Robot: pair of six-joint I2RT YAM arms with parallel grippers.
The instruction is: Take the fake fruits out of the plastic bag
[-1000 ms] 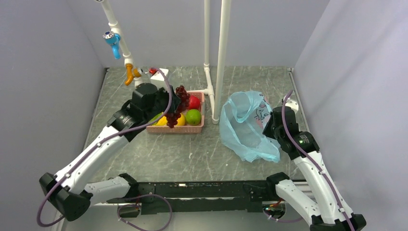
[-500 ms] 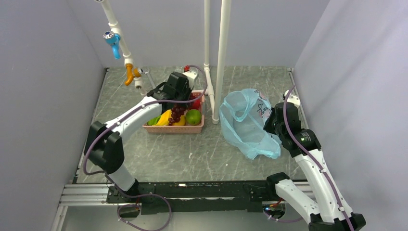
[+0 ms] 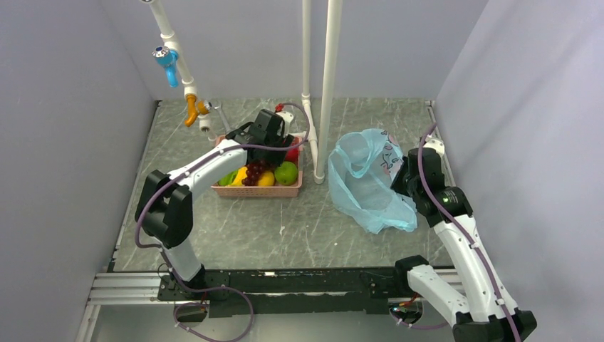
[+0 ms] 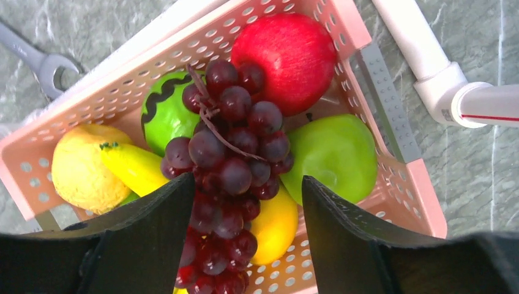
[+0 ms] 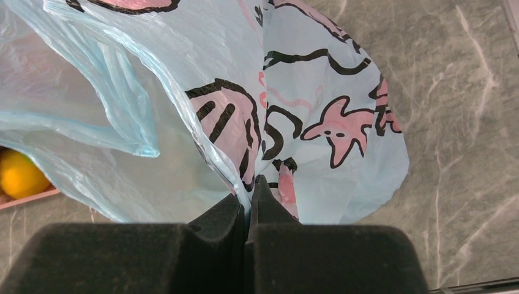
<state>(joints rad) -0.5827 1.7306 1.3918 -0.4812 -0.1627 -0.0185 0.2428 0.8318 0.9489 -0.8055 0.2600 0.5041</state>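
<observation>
Gaping left fingers [image 4: 141,245] over grapes [image 4: 229,159]; bag [image 5: 330,92] pinched.

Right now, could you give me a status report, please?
Left gripper open above grapes in basket. Right gripper shut on bag. Pipe between basket and bag.

You have one pink basket [image 4: 122,79] on the left and one plastic bag [image 3: 367,185] on the right. In the basket you can count eight fake fruits:

- one red apple [image 4: 283,54]
- one green apple [image 4: 333,156]
- one striped watermelon [image 4: 162,116]
- one bunch of dark grapes [image 4: 235,165]
- one banana [image 4: 131,166]
- one green piece, left of the banana
- one rough yellow-orange round fruit [image 4: 79,168]
- one smooth yellow piece [image 4: 275,223], half hidden under the grapes

One wrench [image 4: 27,52] lies just beyond the basket's far left. Two upright white pipes [image 3: 329,71] stand at the far middle. You have two arms: the left arm [image 3: 192,174] and the right arm [image 3: 456,228].
</observation>
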